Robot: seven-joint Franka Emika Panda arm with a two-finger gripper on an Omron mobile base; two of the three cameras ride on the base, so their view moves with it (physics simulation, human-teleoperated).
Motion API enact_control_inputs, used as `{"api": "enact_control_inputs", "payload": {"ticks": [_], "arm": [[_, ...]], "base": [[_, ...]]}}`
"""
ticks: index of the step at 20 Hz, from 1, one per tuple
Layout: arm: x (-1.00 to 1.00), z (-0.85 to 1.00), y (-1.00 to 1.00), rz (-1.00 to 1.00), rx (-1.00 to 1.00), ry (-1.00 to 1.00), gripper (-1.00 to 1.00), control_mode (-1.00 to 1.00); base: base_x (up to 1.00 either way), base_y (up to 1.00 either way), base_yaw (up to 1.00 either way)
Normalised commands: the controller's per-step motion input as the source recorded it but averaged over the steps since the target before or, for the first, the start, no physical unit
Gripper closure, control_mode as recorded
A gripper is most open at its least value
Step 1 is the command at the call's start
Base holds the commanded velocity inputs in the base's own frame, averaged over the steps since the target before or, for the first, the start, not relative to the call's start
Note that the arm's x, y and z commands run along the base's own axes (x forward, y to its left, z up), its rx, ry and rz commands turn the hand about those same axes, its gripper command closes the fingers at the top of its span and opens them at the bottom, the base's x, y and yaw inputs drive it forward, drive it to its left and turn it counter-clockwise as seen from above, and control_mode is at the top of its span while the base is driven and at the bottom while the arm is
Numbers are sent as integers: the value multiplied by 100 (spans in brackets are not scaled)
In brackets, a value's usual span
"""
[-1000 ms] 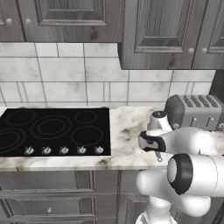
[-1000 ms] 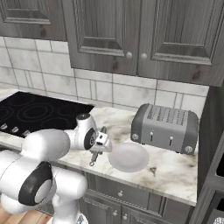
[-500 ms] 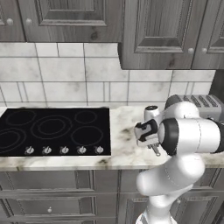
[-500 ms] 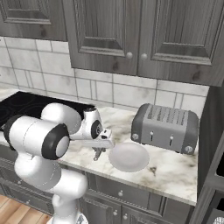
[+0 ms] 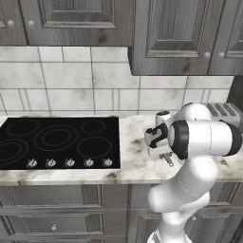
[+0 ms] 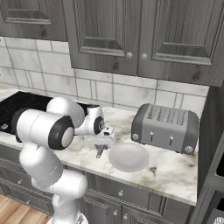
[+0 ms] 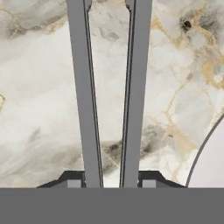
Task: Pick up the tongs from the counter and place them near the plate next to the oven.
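Left base view: the gripper (image 5: 167, 159) hangs low over the counter (image 5: 135, 161), to the right of the black cooktop (image 5: 57, 142); a slim grey piece, probably the tongs (image 5: 169, 160), projects below the fingers.

Right base view: the tongs (image 6: 99, 151) hang from the gripper (image 6: 103, 141), tips near the stone. The plate (image 6: 128, 156) lies just beside the fingers, between them and the chrome toaster (image 6: 165, 127).

Hand view: the two arms of the tongs (image 7: 85, 96) run outward from between the fingertips (image 7: 70, 178), which are closed against them. The plate's rim (image 7: 209, 157) curves in close beside one finger.

Judged step: carry complete, placing in hand. The next move calls for lowering the tongs flat onto bare counter beside the plate, then parting the fingers.
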Motion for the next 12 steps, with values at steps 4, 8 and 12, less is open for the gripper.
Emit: {"api": "enact_control_inputs", "payload": {"ticks": [4, 8, 12], "arm": [[-29, 1, 0, -3, 0, -9, -100, -100], [-25, 38, 0, -6, 3, -18, -100, -100], [-59, 95, 0, 0, 9, -31, -100, -100]], "base": [[0, 0, 0], [0, 0, 0], [0, 0, 0]]}}
